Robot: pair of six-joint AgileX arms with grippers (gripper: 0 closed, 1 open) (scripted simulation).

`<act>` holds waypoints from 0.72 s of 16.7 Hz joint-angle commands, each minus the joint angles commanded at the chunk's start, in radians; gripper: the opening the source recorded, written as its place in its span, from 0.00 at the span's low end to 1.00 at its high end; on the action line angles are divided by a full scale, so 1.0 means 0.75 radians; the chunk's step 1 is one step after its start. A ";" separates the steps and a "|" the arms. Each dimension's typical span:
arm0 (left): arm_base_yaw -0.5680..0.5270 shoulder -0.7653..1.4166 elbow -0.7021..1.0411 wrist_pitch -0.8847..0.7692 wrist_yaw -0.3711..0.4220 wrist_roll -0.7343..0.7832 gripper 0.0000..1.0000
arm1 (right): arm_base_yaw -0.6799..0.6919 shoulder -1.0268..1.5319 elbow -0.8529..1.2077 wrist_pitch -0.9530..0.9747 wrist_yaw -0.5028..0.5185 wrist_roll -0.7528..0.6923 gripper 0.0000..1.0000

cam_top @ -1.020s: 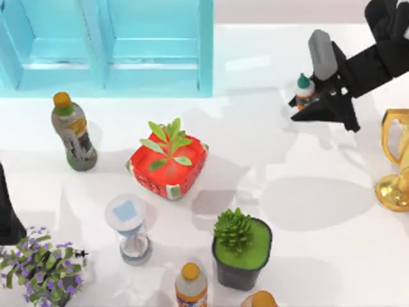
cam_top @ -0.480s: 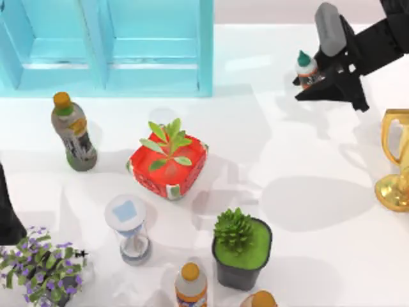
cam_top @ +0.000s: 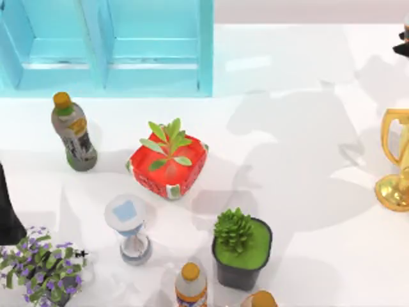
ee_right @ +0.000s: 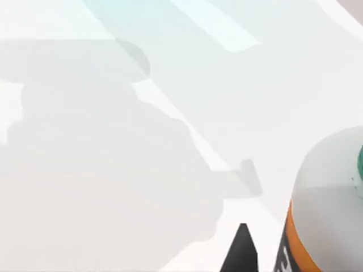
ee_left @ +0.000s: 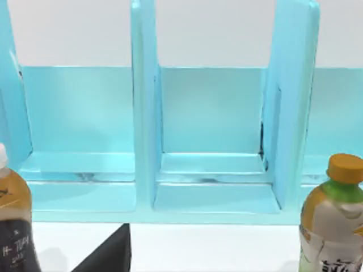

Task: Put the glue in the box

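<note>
White tabletop carried a blue box along the far edge toward the left; the left wrist view showed two open compartments between upright dividers, with a further one partly in view at each side.

Counts on the table: three drink bottles with orange caps, namely one tall bottle at the left and two at the near edge. One red pot with a leafy plant near the middle. One dark pot with a green succulent. One hourglass. One purple flower plant in the near left corner. One gold trophy at the right edge. The red pot and the tall bottle stood nearest in front of the box.

Left arm sat parked at the left edge; cannot tell how its claw stood.

Right gripper showed as a dark sliver at the far right edge. In the right wrist view the glue sat close up beside a dark fingertip, white body with orange label, above bare table and well apart from the box. The claw was pinching it.
</note>
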 joint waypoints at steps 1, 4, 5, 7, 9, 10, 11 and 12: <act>0.000 0.000 0.000 0.000 0.000 0.000 1.00 | -0.084 -0.065 -0.093 0.110 0.002 0.077 0.00; 0.000 0.000 0.000 0.000 0.000 0.000 1.00 | -0.333 -0.286 -0.442 0.460 0.005 0.301 0.00; 0.000 0.000 0.000 0.000 0.000 0.000 1.00 | -0.412 -0.364 -0.577 0.577 0.003 0.371 0.00; 0.000 0.000 0.000 0.000 0.000 0.000 1.00 | -0.557 -0.521 -0.859 0.807 -0.006 0.501 0.00; 0.000 0.000 0.000 0.000 0.000 0.000 1.00 | -0.681 -0.673 -1.141 1.019 -0.021 0.614 0.00; 0.000 0.000 0.000 0.000 0.000 0.000 1.00 | -0.733 -0.745 -1.276 1.114 -0.030 0.664 0.00; 0.000 0.000 0.000 0.000 0.000 0.000 1.00 | -0.779 -0.815 -1.404 1.201 -0.038 0.709 0.00; 0.000 0.000 0.000 0.000 0.000 0.000 1.00 | -0.819 -0.881 -1.522 1.281 -0.046 0.750 0.00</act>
